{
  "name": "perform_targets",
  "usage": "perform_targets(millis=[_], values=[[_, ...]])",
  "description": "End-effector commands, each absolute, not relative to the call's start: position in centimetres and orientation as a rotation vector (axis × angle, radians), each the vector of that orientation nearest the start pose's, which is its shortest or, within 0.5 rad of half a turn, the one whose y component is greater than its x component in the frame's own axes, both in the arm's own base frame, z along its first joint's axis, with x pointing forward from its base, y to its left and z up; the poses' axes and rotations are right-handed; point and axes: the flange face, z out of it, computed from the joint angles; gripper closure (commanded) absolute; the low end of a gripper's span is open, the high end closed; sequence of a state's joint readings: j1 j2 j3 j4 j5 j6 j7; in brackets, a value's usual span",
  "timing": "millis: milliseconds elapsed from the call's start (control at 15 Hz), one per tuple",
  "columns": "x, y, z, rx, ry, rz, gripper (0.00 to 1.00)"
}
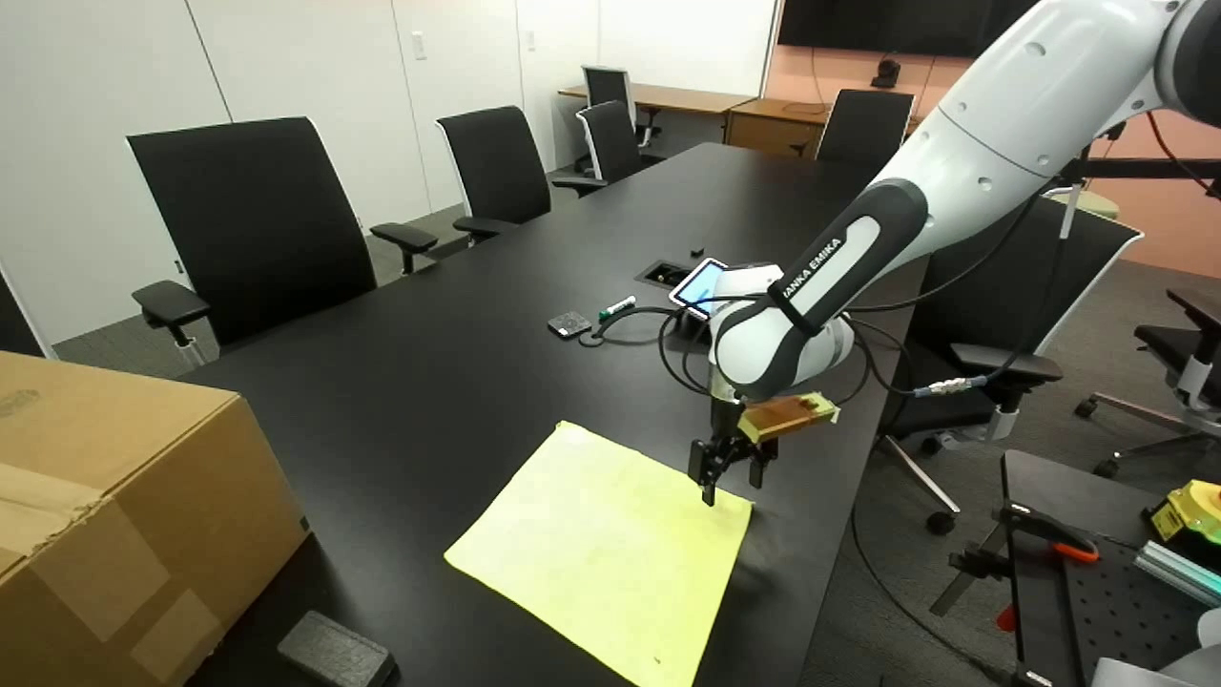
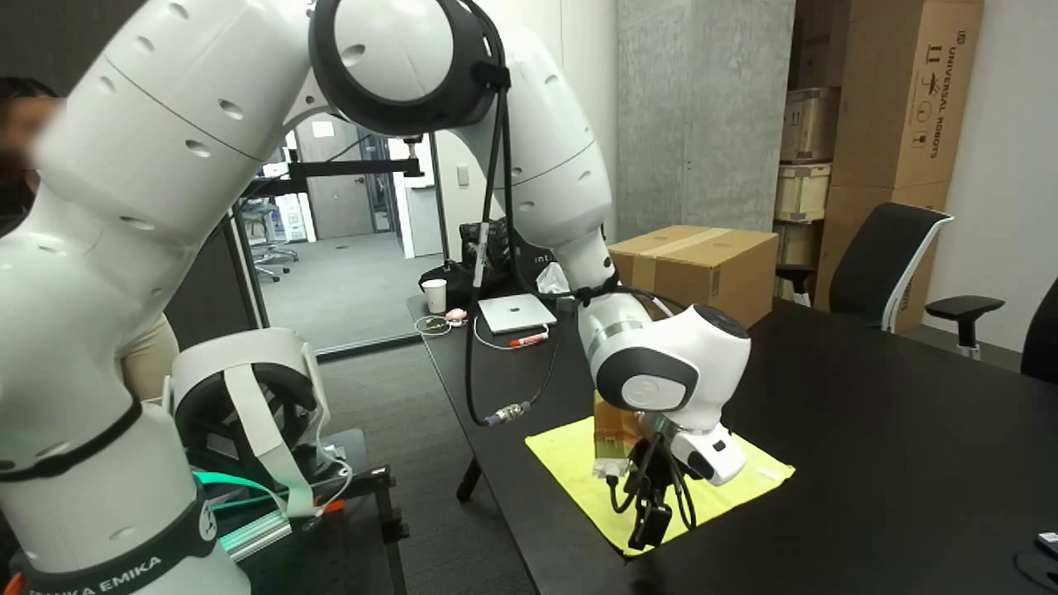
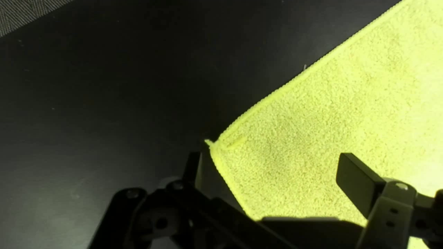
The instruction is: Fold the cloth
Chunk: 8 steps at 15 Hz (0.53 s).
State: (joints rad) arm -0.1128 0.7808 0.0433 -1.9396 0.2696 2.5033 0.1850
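Note:
The pale-yellow cloth (image 1: 601, 563) lies spread flat and unfolded on the black table. It also shows in an exterior view (image 2: 570, 450), partly hidden behind the arm, and fills the right of the wrist view (image 3: 318, 114). My gripper (image 1: 733, 482) is open and empty near one corner of the cloth, with its fingers pointing down. It also shows in an exterior view (image 2: 650, 529) at the cloth's near corner. In the wrist view the open fingers (image 3: 273, 169) stand wide apart, with the cloth corner close to the left finger. The fingers appear to be above the cloth; the exact height is unclear.
A brown cardboard box (image 1: 143, 534) and a dark block (image 1: 336, 651) stand on the table beside the cloth. A tablet (image 1: 701, 284), a marker (image 1: 617, 307) and a small black device (image 1: 569, 324) lie behind. A laptop (image 2: 517, 314) and hanging cables are near the arm.

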Motion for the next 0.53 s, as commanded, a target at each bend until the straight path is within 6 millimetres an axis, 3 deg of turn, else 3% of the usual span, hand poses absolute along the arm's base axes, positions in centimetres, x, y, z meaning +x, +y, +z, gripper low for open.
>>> perform_targets(millis=[0,467], values=[[58.1,-3.8,4.2,-2.914,0.706,0.370,0.00],[58.5,-3.7,2.3,-2.969,0.707,0.332,0.00]])
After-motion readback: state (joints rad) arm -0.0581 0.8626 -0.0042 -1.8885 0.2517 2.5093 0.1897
